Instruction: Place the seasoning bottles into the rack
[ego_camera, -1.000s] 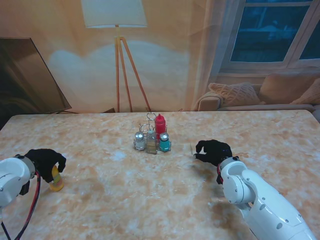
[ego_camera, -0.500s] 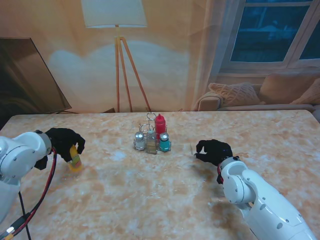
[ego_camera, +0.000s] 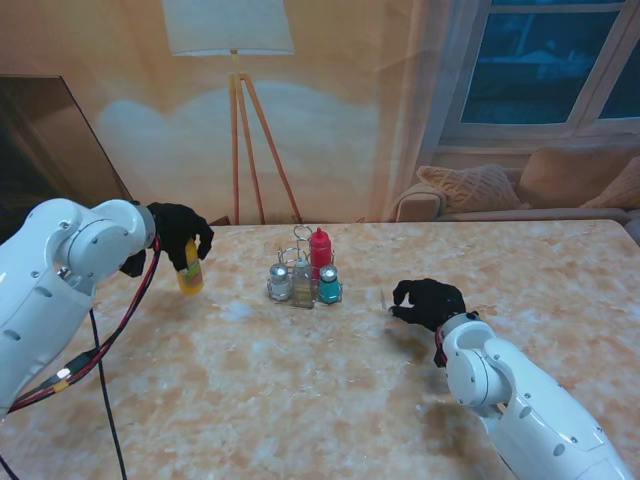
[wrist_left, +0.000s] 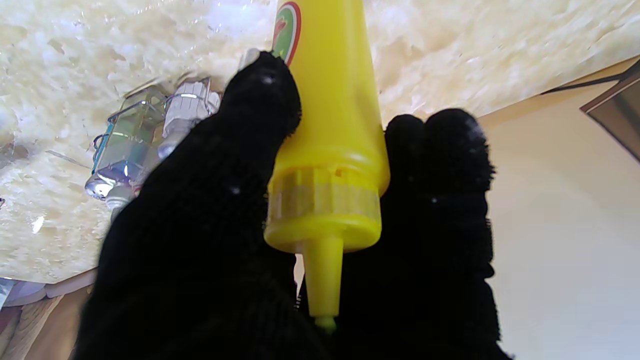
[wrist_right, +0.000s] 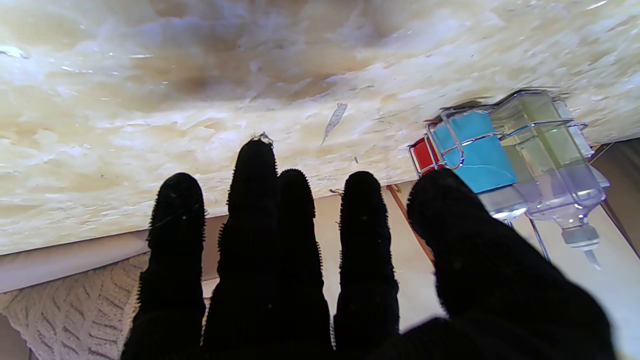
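The left hand (ego_camera: 178, 233) is closed around the yellow bottle (ego_camera: 190, 276), gripping near the cap so the body hangs clear of the table for carrying. The rack (ego_camera: 303, 281) stands to that hand's right, near but apart, already holding four bottles. The right hand (ego_camera: 428, 302) hovers empty just above the table, fingers loosely spread, out of the way.

High stand view down the table; close wrist views sharing the rack (ego_camera: 303, 280)
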